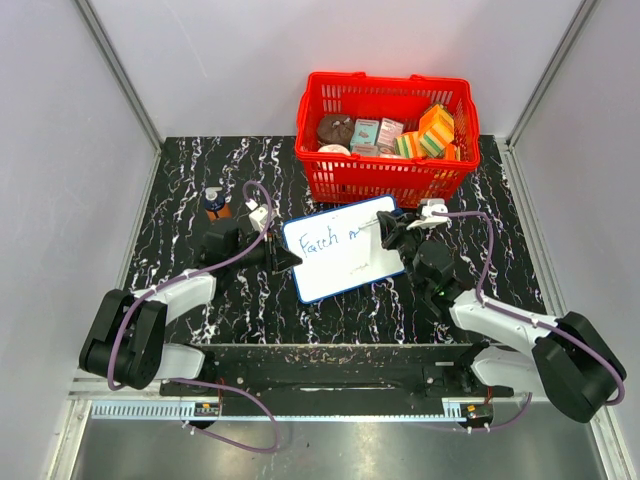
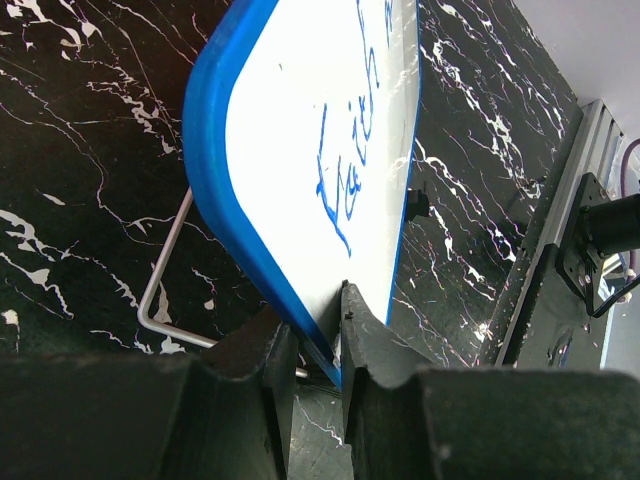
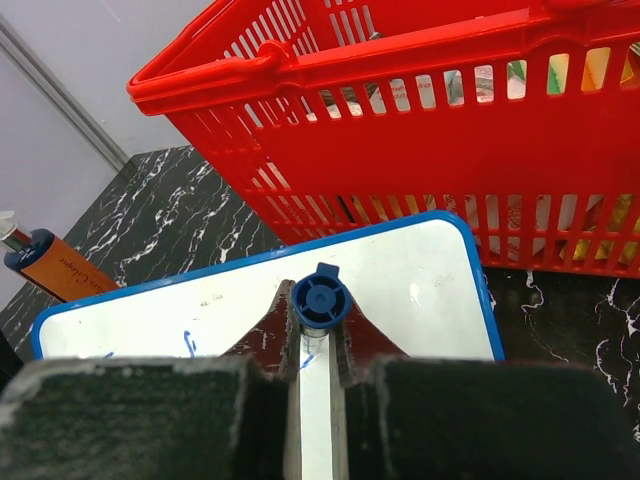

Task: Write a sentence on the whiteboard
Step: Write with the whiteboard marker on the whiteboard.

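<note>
Pinching the whiteboard (image 1: 345, 272) by its blue frame, left gripper (image 2: 318, 345) clamped tight; right gripper (image 3: 318, 335) closed round the marker (image 3: 320, 298), board just ahead of its fingers, the sentence (image 1: 322, 241) begun there; best keep board braced, pressure light, strokes slow and level.

Black marble-look table (image 1: 180, 180), white veins all over. Big red plastic basket (image 1: 385, 182) parked at the far edge, roughly 1 o'clock. Inside it there's a brown round thing (image 1: 334, 129) at its 9 o'clock, a teal box (image 1: 366, 131) and a pinkish box (image 1: 390, 131) around the middle, and striped orange/yellow/green sponges (image 1: 432, 132) at 3 o'clock. At the table's 10 o'clock, well apart from the basket, sits a small bottle (image 1: 215, 204) with an orange label and a dark blue top.
</note>
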`<state>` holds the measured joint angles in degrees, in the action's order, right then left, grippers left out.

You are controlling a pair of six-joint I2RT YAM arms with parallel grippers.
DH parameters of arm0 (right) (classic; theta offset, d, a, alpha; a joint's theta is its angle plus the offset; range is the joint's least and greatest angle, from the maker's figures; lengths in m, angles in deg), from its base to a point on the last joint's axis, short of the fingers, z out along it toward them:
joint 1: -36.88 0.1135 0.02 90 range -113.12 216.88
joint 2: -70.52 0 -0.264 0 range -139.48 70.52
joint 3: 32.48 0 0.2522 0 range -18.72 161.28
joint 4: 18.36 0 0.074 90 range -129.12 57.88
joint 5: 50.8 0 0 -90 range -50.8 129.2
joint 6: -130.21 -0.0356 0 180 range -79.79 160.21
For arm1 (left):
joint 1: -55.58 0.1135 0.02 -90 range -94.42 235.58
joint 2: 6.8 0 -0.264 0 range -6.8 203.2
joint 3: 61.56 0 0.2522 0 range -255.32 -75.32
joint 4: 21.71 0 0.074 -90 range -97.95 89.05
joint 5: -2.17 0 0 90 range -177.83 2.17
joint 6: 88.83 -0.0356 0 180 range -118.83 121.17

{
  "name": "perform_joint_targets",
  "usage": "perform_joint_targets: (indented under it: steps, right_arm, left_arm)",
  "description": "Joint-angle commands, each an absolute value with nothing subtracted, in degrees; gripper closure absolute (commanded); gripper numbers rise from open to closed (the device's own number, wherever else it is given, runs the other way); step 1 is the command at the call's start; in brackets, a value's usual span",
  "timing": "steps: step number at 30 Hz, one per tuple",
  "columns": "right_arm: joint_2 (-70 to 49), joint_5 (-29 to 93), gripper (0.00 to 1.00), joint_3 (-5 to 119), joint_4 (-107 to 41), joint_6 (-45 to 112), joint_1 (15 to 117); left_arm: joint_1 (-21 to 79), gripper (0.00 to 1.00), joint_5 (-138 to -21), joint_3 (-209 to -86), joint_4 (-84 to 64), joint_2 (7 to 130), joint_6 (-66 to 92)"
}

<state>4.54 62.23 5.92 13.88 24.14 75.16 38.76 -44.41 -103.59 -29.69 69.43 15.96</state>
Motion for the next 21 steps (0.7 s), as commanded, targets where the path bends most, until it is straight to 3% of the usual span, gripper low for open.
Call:
perform_joint_targets:
  steps: [1,21]
  right_arm:
    - [3.7,61.4,1.00,8.5,15.3,24.2,74.6]
    - [5.8,59.6,1.00,4.0,14.8,20.9,74.7]
  left_arm:
    - [39.1,1.00,-50.4,-104.2,-29.8,69.4,7.8]
    - [39.1,1.00,-50.5,-104.2,-29.7,69.3,7.8]
